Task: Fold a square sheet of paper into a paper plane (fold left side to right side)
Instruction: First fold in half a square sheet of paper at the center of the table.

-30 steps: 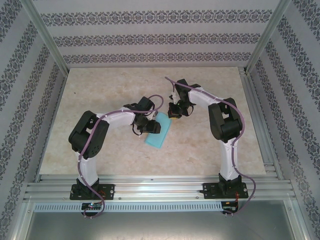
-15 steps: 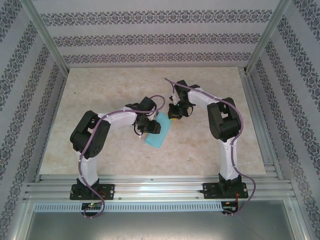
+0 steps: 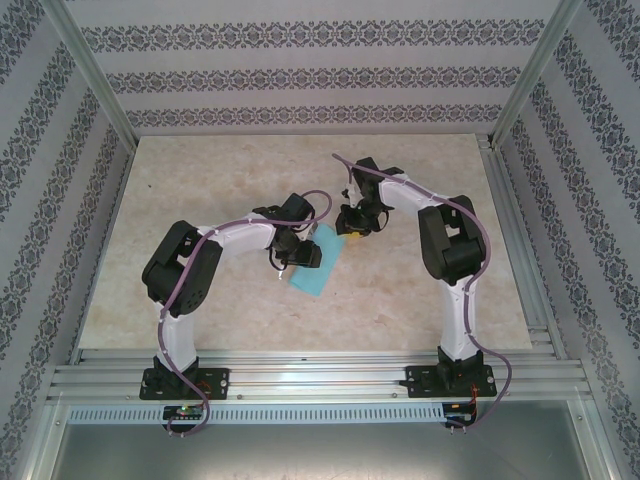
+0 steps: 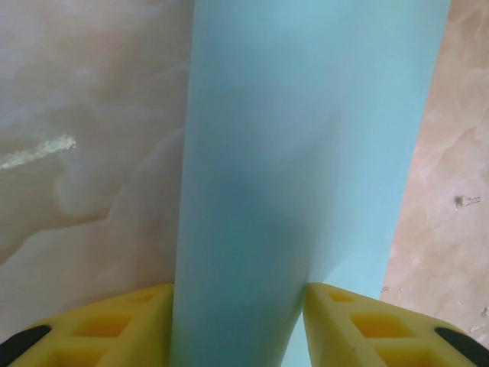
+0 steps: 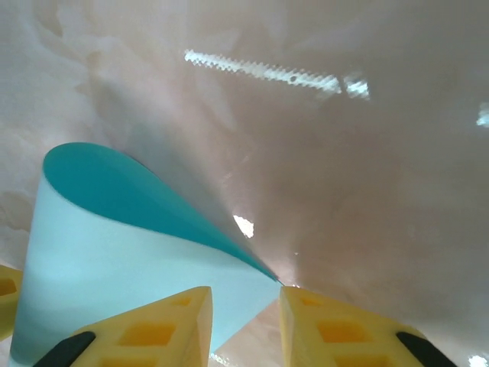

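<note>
From above, the square sheet of paper (image 3: 320, 268) lies at the middle of the table (image 3: 180, 200), between both arms. The left gripper (image 3: 291, 256) sits at its 9 o'clock edge, jaws about half apart. In the left wrist view the bowed sheet fills the gap, touches both yellow fingers (image 4: 99, 329) and runs away toward 12 o'clock. The right gripper (image 3: 350, 230) stands at the sheet's 1 o'clock corner, jaws parted and holding nothing. The curled corner tapers to a point just before the gap between them.
</note>
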Motion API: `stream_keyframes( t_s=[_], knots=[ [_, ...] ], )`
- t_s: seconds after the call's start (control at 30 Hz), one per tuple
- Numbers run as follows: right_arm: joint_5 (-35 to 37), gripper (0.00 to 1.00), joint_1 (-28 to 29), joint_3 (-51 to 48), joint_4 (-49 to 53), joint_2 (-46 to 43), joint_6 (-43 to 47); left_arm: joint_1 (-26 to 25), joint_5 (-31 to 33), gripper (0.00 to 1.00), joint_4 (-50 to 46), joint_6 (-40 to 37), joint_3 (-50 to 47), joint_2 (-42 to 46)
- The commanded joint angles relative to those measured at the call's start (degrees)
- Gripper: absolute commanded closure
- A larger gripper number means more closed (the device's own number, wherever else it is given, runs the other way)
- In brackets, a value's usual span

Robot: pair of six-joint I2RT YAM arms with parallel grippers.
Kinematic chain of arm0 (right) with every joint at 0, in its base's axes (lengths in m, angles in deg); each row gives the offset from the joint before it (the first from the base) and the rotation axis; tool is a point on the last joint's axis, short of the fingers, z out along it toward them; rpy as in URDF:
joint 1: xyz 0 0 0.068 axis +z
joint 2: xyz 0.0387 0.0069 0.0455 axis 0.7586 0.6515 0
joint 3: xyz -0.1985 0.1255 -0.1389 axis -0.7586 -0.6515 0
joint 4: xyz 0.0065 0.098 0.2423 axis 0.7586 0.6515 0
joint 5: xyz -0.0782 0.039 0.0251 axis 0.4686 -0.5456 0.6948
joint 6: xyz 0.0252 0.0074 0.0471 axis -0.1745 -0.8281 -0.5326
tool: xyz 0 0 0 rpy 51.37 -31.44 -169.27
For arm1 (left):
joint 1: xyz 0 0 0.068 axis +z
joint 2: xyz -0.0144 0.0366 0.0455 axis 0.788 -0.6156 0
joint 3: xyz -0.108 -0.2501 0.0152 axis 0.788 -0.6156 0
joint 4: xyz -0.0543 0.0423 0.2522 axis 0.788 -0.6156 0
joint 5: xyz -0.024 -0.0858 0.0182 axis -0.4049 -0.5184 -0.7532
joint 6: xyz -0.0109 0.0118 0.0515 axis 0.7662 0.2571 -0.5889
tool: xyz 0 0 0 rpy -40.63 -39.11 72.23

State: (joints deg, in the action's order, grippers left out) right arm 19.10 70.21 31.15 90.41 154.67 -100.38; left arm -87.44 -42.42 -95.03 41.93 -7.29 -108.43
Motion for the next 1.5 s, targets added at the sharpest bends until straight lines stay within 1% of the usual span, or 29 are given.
stream_keyframes(
  t_s=[0.0, 0.1, 0.3, 0.5, 0.7, 0.97, 1.3, 1.47],
  knots=[
    [3.1, 0.66, -1.7, -2.3, -1.4, -6.4, -0.8, -2.8, -2.5, 0.54, 1.0, 0.0, -0.6, -4.3],
    [3.1, 0.64, -2.8, -5.9, -4.0, -9.7, -2.4, -2.9, -2.7, 0.54, 0.8, 0.0, -0.5, -4.4],
    [3.5, 0.63, -3.6, -12.5, -8.0, -14.6, -4.9, -3.2, -2.7, 0.54, 0.3, -0.2, 0.1, -4.6],
    [3.4, 0.63, -3.6, -16.6, -9.8, -16.6, -6.0, -3.4, -2.3, 0.53, 0.0, -0.3, 0.2, -4.8],
    [0.2, 0.63, -3.6, -19.8, -13.0, -17.8, -8.0, -3.8, -2.1, 0.51, -0.3, -0.3, 0.5, -5.0],
    [-0.9, 0.64, -3.4, -22.5, -15.2, -18.8, -9.4, -4.3, -1.2, 0.51, -1.3, -0.9, 1.1, -5.2],
    [-1.5, 0.64, -2.5, -23.0, -16.1, -19.0, -10.6, -4.6, -1.0, 0.51, -1.6, -1.1, 1.1, -5.5],
    [-3.5, 0.66, -1.7, -24.1, -19.3, -18.7, -13.1, -4.6, -0.9, 0.51, -1.6, -1.2, 1.0, -5.6]
  ],
)
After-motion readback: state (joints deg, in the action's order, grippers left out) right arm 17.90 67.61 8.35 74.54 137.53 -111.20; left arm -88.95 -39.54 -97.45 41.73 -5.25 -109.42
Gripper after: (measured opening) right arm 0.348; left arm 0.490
